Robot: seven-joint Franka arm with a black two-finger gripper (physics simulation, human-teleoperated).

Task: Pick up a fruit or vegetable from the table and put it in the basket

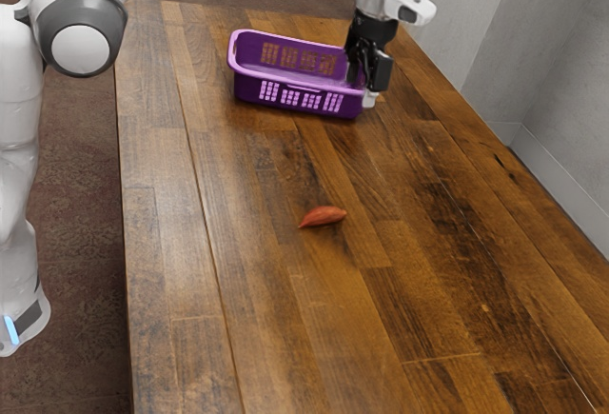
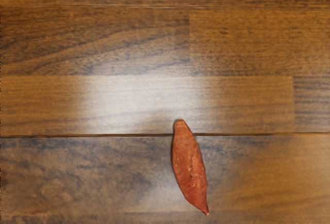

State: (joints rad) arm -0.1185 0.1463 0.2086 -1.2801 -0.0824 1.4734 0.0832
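Sweet potato [image 1: 324, 216]: sitting right out on the bare wood, closer to the exterior camera than the basket and well apart from it. It's orangey red, lying on its side, fat in the middle and narrow at both ends. Wrist view has it too, with its blunter end crossing a dark board seam and the pointier end well off that line.

Basket [image 1: 297, 99]: purple, upright, with a lighter rim and slotted sides. You can see brown wood through the slots in its far wall.

Gripper [image 1: 369, 100]: black, pointing down by the basket's end on the exterior view's right, and it covers part of that end. Might be above the rim or just in front of it, hard to say from this angle.

Jaws state: honestly can't tell if they're spread or closed, sorry folks.

Arm [image 1: 19, 138]: white with dark grey joint rings, its base off to the exterior view's left of the basket, with a little blue light low down.

Counter [image 1: 257, 338]: brown planks in mixed shades, running under the basket and toward the exterior camera, kinda shiny in spots.

Wall [image 1: 561, 81]: plain grey, over on the exterior view's right of the basket.
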